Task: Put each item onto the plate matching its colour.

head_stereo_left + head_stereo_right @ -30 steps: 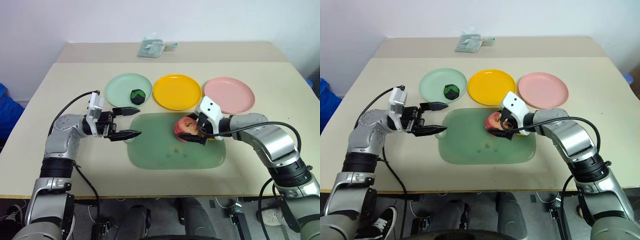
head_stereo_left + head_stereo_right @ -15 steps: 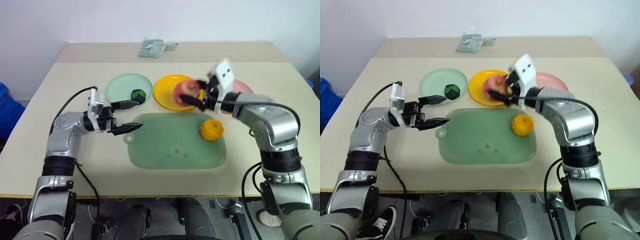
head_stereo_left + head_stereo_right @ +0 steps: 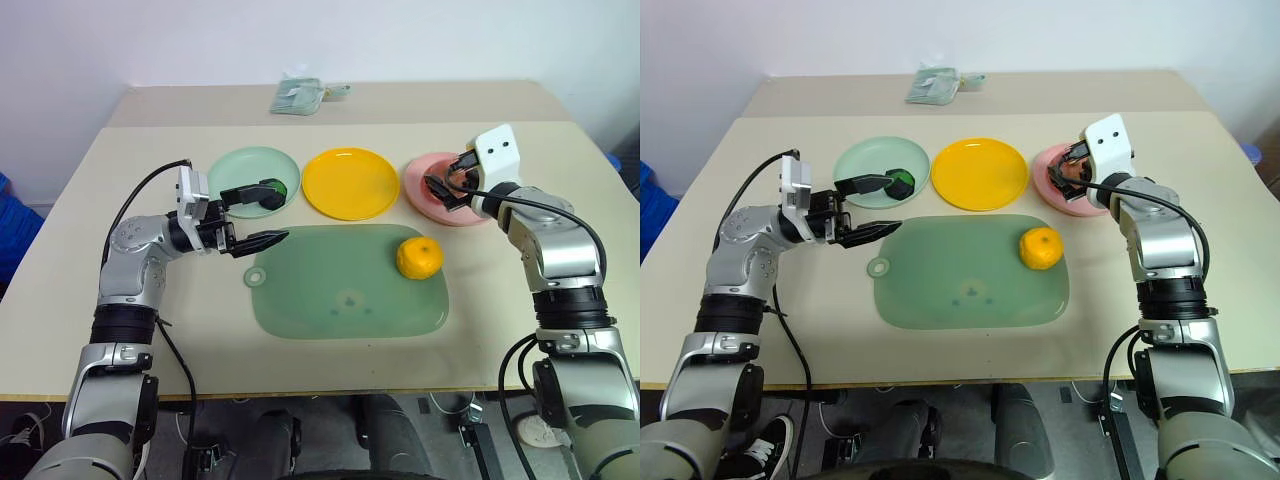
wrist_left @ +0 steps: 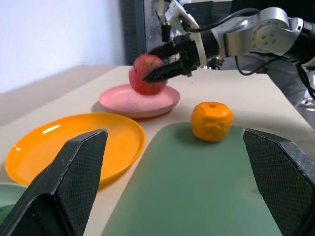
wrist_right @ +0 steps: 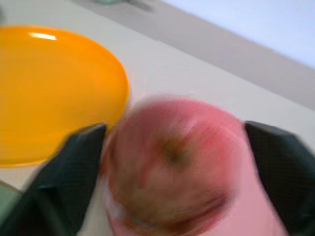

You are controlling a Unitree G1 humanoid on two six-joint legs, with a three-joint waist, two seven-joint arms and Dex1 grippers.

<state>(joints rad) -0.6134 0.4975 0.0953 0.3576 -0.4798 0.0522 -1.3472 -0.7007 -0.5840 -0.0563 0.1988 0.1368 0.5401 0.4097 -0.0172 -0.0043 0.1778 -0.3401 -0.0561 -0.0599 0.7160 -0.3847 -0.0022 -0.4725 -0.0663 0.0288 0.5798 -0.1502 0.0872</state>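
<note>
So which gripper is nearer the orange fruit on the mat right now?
Right. The right gripper is at the apple over the pink plate, just beyond the orange fruit. The left gripper is open across the mat, by the green plate.

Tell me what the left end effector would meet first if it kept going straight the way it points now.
Probably the orange fruit on the green cutting mat: the left end effector, fingers apart, points across the mat, and the fruit sits near the middle of its wrist view. Depth is unclear, so it might pass above it.

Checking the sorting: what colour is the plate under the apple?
Pink. The plate under the apple shows best in the left wrist view.
</note>
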